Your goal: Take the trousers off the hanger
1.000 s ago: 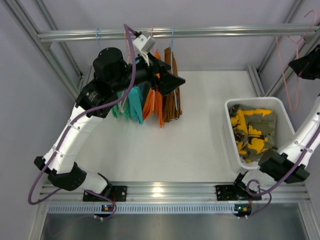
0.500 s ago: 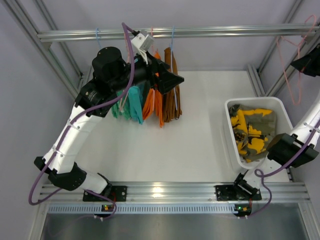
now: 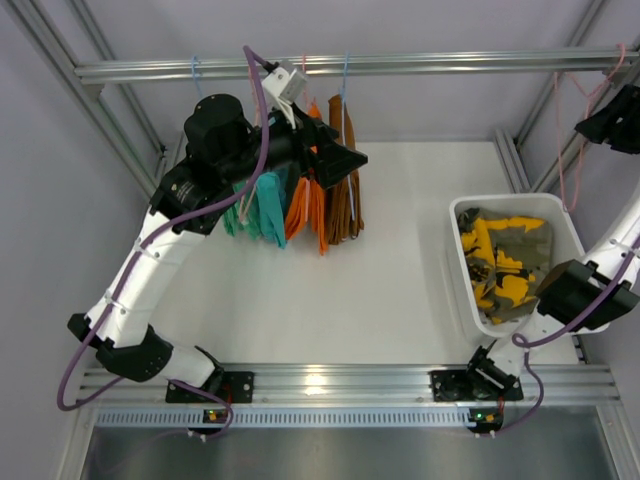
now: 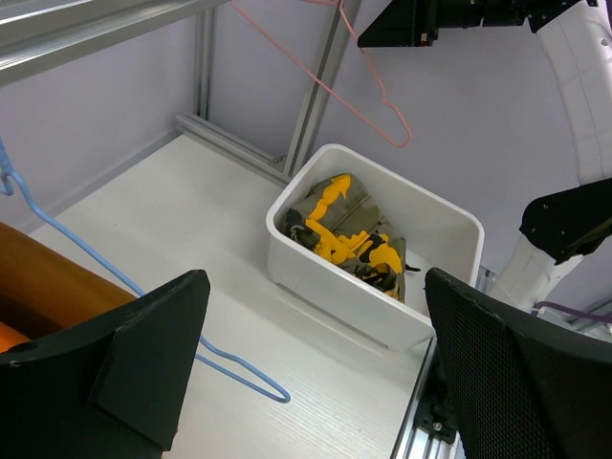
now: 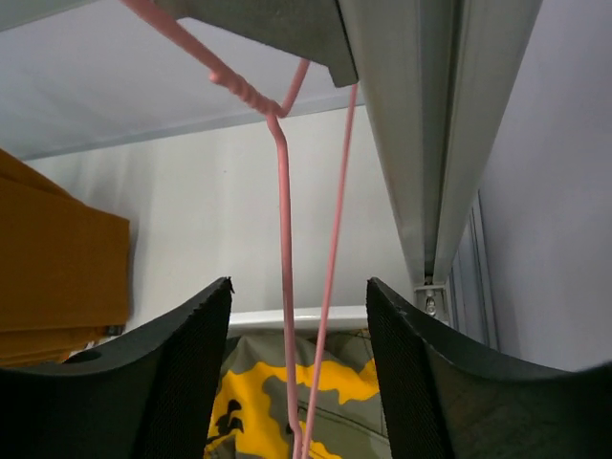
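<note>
Teal trousers [image 3: 262, 210], orange trousers [image 3: 308, 215] and brown trousers [image 3: 345, 200] hang on hangers from the top rail [image 3: 450, 65]. My left gripper [image 3: 343, 160] stands open in front of the brown pair, holding nothing. In the left wrist view a blue hanger [image 4: 143, 306] runs from the brown cloth [image 4: 48, 277] between the open left gripper [image 4: 316, 382]. The yellow-and-dark trousers [image 3: 505, 265] lie in the white bin [image 3: 462, 290]. A bare pink hanger [image 3: 572, 130] hangs at the far right. My right gripper [image 5: 299, 382] is open, with the pink hanger's wires [image 5: 282, 239] loose between its jaws.
Metal frame posts stand at the back corners and along the right side [image 3: 515, 160], close to the right gripper [image 3: 610, 120]. The bin's rim [image 4: 382, 316] sits near the table's right edge. The right arm's elbow [image 3: 585, 295] hangs over the bin's near right corner.
My right gripper has opened and let go of the pink hanger, which now hangs straighter from the rail. The right elbow has shifted right. The left arm is still.
</note>
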Motion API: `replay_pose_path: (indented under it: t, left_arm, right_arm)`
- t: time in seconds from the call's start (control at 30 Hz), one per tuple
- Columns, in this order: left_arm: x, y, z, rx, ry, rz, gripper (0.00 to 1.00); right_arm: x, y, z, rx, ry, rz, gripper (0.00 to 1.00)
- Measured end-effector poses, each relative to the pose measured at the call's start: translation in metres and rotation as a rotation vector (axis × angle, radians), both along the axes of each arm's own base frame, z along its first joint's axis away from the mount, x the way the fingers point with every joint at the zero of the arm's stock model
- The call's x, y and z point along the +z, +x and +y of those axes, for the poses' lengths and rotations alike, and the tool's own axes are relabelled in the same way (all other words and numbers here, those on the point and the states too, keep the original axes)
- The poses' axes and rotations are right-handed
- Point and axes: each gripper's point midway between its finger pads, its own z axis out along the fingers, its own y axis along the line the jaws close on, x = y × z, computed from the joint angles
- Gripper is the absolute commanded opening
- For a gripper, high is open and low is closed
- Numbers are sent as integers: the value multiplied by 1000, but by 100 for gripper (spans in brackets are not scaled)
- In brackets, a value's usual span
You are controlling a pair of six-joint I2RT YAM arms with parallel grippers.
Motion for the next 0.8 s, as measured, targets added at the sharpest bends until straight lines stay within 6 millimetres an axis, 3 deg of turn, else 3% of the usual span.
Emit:
replay_pose_path:
  t: [0.03,0.13,0.23,0.43,0.57,0.63,0.73,0.8]
  left_arm:
    - [-1,0,0,1,-1,4,99]
    - [-3,-1,2,3,-2,15,99]
    - [-4,-1,6,12,-5,26,99]
    - [-2,7,28,76,-25,41,99]
    - [5,11,42,117,-42,34,99]
    - [8,13,48,134,-59,37,99]
    - [14,21,62,179,-88,44,99]
    - [18,27,71,208,-109,49,99]
  right_arm:
    - [0,-1,0,0,-7,-1,62]
    - [4,-11,6,-4,-18,-4,90]
    - [23,-28,15,-23,-52,-42,99]
    - [94,-86,46,-100,-169,-219,99]
    - [140,-120,93,-38,-205,-370,97]
    - [153,-129,120,32,-183,-419,94]
    - [153,-124,163,188,-94,-436,91]
    - [130,-111,195,306,4,-390,89]
